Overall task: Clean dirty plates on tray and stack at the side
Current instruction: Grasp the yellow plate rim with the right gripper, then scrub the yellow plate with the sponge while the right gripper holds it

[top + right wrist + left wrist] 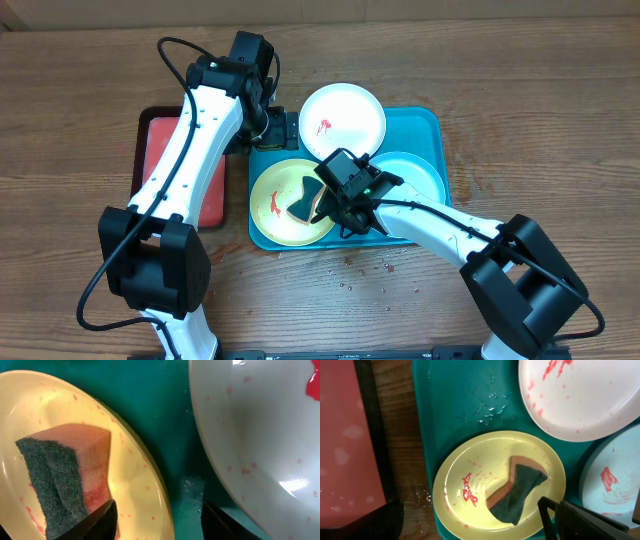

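Sponge (516, 491) beside closing right gripper (157, 515) at lime plate (451, 471) rim; left gripper (268, 125) state unclear.

**Sponge lies on the lime plate in the blue tray**

The turquoise tray (455, 415) fills most of the view. On it sits the lime-green-rimmed plate (451, 467), with a red sauce smear (468, 488) left of centre. A bent sponge (517, 491), orange with a dark green scouring face, lies on the plate's right half. The white plate (580, 405), speckled red, occupies the upper right. The pale mint plate (615, 495), also smeared, shows at the right edge. Water droplets (490, 407) dot the tray. A strip of wooden tabletop (402, 450) separates it from the red tray (345, 435). A black machine part (580, 522) intrudes at the lower right.
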Controlling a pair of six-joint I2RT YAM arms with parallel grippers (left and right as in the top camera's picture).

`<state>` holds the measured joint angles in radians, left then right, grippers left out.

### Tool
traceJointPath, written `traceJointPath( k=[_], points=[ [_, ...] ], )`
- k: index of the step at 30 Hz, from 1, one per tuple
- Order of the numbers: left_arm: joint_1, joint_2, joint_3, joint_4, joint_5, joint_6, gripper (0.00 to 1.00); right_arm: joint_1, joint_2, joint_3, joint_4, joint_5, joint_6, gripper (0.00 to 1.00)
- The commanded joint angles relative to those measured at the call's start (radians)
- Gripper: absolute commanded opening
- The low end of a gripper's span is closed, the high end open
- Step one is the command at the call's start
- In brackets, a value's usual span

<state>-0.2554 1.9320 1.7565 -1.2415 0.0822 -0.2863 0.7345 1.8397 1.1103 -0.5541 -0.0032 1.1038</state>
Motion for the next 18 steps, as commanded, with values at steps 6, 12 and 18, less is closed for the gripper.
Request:
traceJointPath(
  k=[6, 12, 18],
  points=[
    [-0.009, -0.006, -0.084, 0.033, 0.098, 0.085, 0.90, -0.004, 0.003, -0.003, -0.018, 0.025, -0.004, 0.33],
    [-0.024, -0.006, -0.164, 0.079, 0.231, 0.177, 0.75, -0.004, 0.003, -0.003, -0.026, 0.028, -0.005, 0.24],
    [-0.048, -0.006, -0.264, 0.124, 0.252, 0.179, 0.65, -0.004, 0.003, -0.003, -0.027, 0.032, -0.012, 0.13]
  ],
)
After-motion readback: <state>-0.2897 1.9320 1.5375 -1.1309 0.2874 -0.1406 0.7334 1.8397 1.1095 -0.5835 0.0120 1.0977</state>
